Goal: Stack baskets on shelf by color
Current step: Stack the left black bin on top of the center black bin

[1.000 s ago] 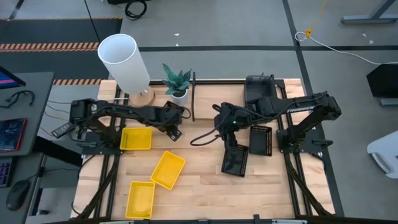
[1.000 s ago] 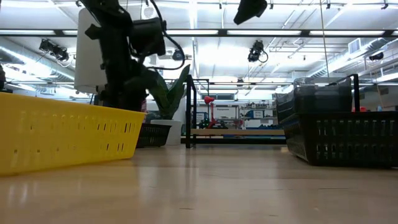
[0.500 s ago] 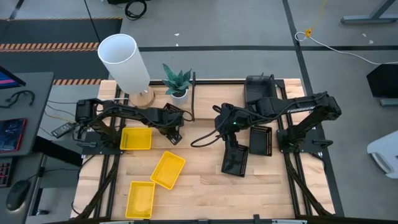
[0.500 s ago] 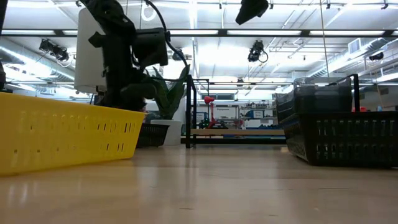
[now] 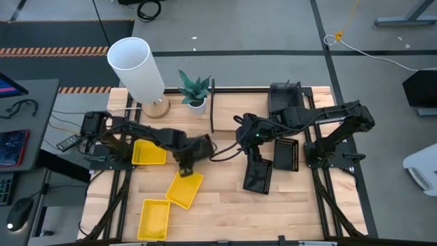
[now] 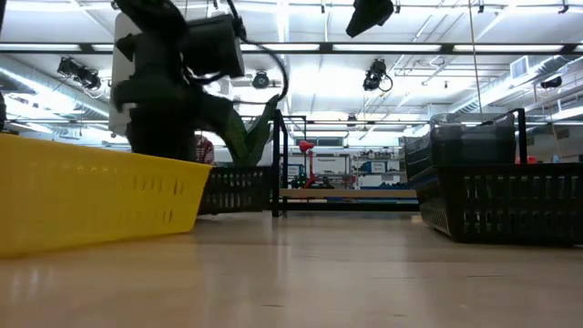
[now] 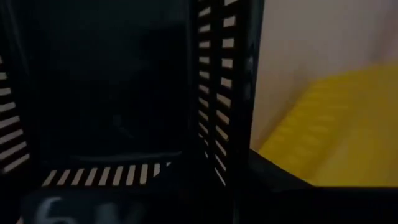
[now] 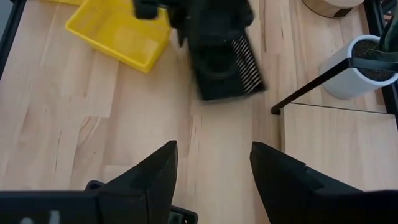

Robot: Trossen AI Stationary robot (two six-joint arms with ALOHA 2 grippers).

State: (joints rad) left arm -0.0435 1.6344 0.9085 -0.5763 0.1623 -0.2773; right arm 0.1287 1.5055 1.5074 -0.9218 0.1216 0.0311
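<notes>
A white lamp shade (image 5: 136, 68) stands on a round wooden base (image 5: 156, 106) at the table's (image 5: 225, 198) far left corner. Just right of it a small plant (image 5: 194, 87) sits in a white pot (image 5: 197, 104); in the right wrist view the pot (image 8: 354, 67) shows by the table's far edge. The table is of pale wood. Left of it a grey desk (image 5: 27, 130) carries a mouse (image 5: 18, 213) and part of a keyboard (image 5: 4, 188). A white cable (image 5: 369, 51) runs across the grey floor far right. Black-and-orange hazard tape (image 5: 54, 50) marks the floor far left. In the low view, ceiling light strips (image 6: 301, 47) cross the room behind.
</notes>
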